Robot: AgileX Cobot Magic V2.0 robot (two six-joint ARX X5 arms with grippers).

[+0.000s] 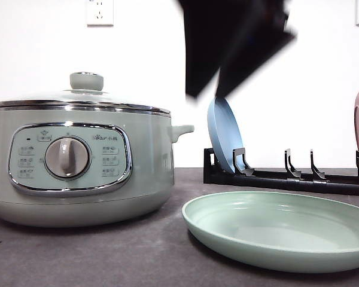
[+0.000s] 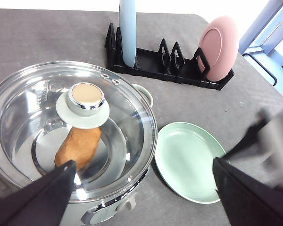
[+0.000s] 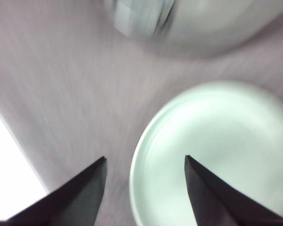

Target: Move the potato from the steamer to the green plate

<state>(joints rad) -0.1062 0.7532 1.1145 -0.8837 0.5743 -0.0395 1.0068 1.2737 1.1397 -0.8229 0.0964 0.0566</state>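
The orange-brown potato (image 2: 78, 146) lies inside the lidded steamer (image 2: 61, 155) (green plate (image 2: 191, 160) bare); both arms' fingers (image 3: 80, 193) spread, holding nothing.

Light is bright and even, with the white wall (image 1: 48, 54) in the front view nearly blown out. The steamer (image 1: 78, 161) there is sharp, its chrome rim catching glints, and it casts only a soft shadow on the table (image 1: 107, 251). A dark arm (image 1: 227, 42) overhead is smeared by motion. In the left wrist view the glass lid (image 2: 122, 117) carries broad white glare. The right wrist view is heavily blurred: the green plate (image 3: 217, 155) is washed pale, and one corner burns white.
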